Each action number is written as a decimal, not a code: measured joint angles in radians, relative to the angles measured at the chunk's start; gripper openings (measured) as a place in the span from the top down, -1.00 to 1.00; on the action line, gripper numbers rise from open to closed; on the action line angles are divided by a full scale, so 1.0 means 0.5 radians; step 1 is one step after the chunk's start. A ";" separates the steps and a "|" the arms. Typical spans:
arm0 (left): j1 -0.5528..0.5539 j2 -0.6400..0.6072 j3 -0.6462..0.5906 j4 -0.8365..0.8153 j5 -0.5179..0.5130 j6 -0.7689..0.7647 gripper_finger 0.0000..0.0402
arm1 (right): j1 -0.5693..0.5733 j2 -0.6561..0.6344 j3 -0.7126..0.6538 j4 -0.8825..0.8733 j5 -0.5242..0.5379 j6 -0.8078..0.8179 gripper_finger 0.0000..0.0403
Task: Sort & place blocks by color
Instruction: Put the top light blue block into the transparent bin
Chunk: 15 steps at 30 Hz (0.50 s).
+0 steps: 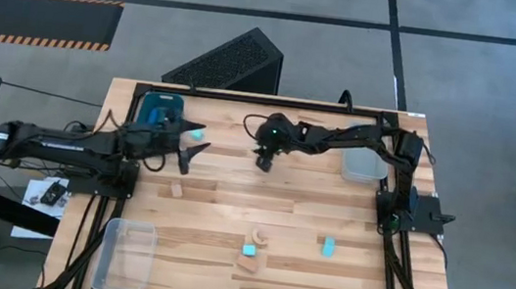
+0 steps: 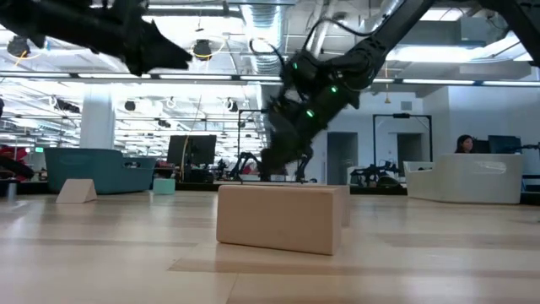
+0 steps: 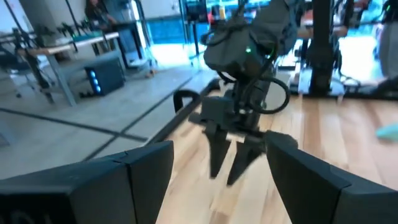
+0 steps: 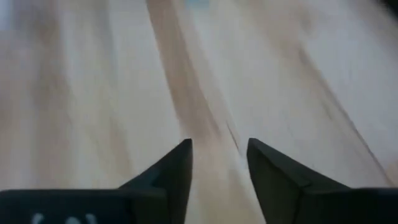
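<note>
Item one: right pincer (image 1: 263,162), poised over the far middle of the surface (image 1: 231,200). We see its fingers (image 4: 177,171) parted with a gap between them, only bare wood beneath, nothing pinched.

Item two: left pincer (image 1: 189,146), just beside the teal bin (image 1: 162,108); we record its fingers spread and empty, facing the right pincer.

Item three: the blocks. We count a light cyan one (image 1: 198,134) well below the left pincer; a tan one (image 1: 176,190) nearer the front; an arch-shaped one (image 1: 258,234), cyan ones (image 1: 249,250) (image 1: 328,246) well forward of the right pincer.

Item four: clear bins (image 1: 364,165) (image 1: 126,255).
</note>
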 joint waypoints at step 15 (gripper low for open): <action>-0.031 -0.428 0.001 -0.077 -0.169 -0.030 -0.24 | 0.372 0.420 0.939 0.217 0.668 0.292 -0.16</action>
